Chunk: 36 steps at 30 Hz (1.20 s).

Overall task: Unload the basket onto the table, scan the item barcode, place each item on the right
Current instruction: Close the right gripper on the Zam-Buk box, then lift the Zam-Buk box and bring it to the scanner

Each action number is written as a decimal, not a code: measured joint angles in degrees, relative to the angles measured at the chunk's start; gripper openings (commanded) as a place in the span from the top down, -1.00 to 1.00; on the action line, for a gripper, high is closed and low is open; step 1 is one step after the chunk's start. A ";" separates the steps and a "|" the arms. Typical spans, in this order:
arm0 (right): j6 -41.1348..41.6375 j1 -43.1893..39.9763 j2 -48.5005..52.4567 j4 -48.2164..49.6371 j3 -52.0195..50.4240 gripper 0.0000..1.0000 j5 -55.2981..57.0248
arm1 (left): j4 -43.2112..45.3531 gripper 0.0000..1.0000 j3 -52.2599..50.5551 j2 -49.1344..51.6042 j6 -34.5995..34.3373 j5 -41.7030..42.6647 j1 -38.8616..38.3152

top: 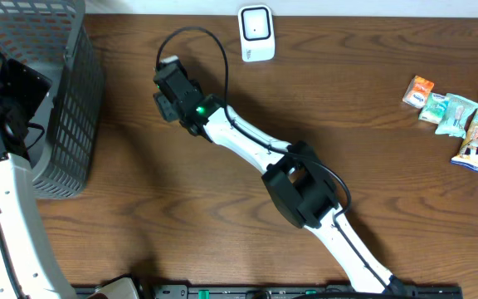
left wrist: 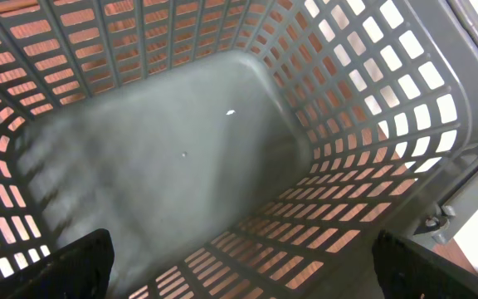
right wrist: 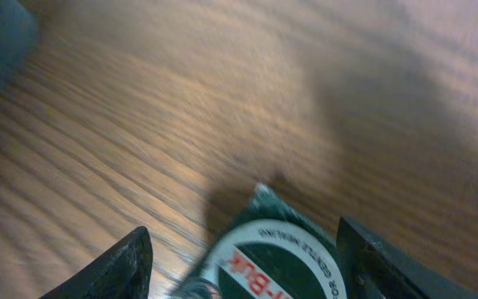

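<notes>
The item, a green packet [right wrist: 276, 253] with a white ring of print, lies between the jaws of my right gripper [right wrist: 247, 266] just above the wooden table. The jaws stand apart: the left finger [right wrist: 114, 270] is clear of the packet and the right finger [right wrist: 380, 266] is close beside it. In the overhead view this gripper [top: 171, 93] sits left of the white barcode scanner [top: 256, 33], and the packet is hidden under it. My left gripper [left wrist: 239, 266] hangs wide open above the grey basket [left wrist: 181, 149], with nothing between its fingers.
The grey mesh basket [top: 69, 108] stands at the table's left end. Several snack packets [top: 463, 116] lie at the far right. The right arm [top: 305, 191] stretches diagonally across the middle of the table.
</notes>
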 measured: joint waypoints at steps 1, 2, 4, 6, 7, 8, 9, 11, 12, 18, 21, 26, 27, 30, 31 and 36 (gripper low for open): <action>0.00 0.00 0.33 -0.70 -0.02 -0.33 0.61 | 0.00 -0.96 0.00 0.00 0.00 0.00 0.00; 0.00 0.00 0.61 -1.38 -0.04 -0.33 1.36 | 0.02 -0.96 0.00 0.00 0.00 0.00 0.00; 0.00 0.07 0.63 -2.16 -0.04 -0.29 2.60 | 0.00 -0.96 0.00 0.00 0.00 0.00 0.00; -0.04 0.17 0.59 -3.54 0.02 -0.25 3.98 | 0.00 -0.95 0.00 0.00 0.00 0.00 0.00; 0.11 0.22 0.59 -3.98 0.02 -0.26 4.39 | 0.00 -0.95 0.00 0.00 0.00 0.00 0.00; 0.22 0.33 0.55 -4.90 0.20 -0.28 4.94 | 0.00 -0.95 0.00 0.02 0.00 0.00 0.00; 0.28 0.39 0.46 -5.60 0.31 -0.28 5.49 | 0.00 -0.95 0.00 0.00 0.00 0.00 0.00; 1.14 0.48 0.24 -7.80 0.61 -0.29 6.86 | 0.00 -0.95 0.00 0.00 0.00 0.00 0.00; 1.64 0.50 0.09 -9.16 0.79 -0.29 7.50 | 0.00 -0.95 0.00 0.00 0.00 0.00 0.00; 3.93 0.15 -1.79 -21.70 1.18 -0.34 10.99 | 0.00 -0.95 0.00 0.02 0.00 0.00 0.00; 4.13 -0.79 -2.23 -29.94 0.98 -0.34 11.87 | 0.00 -0.95 0.00 0.00 0.00 0.00 0.00; 5.29 -4.15 -3.72 -41.55 0.72 -0.33 12.70 | 0.00 -0.96 0.00 0.00 0.00 0.02 0.00; 5.51 -5.29 -4.07 -43.87 0.59 -0.34 12.83 | 0.02 -0.96 0.00 0.00 0.00 0.02 0.00; 5.60 -8.44 -4.96 -46.88 0.26 -0.36 12.94 | 0.00 -0.95 0.00 0.00 0.00 0.02 0.00; 5.53 -9.05 -5.18 -46.97 0.22 -0.37 12.90 | 0.00 -0.96 0.00 0.00 0.00 0.00 0.00; -2.29 -13.11 -9.11 -42.99 0.07 -0.66 7.82 | 0.02 -0.95 0.00 0.00 0.00 0.00 0.00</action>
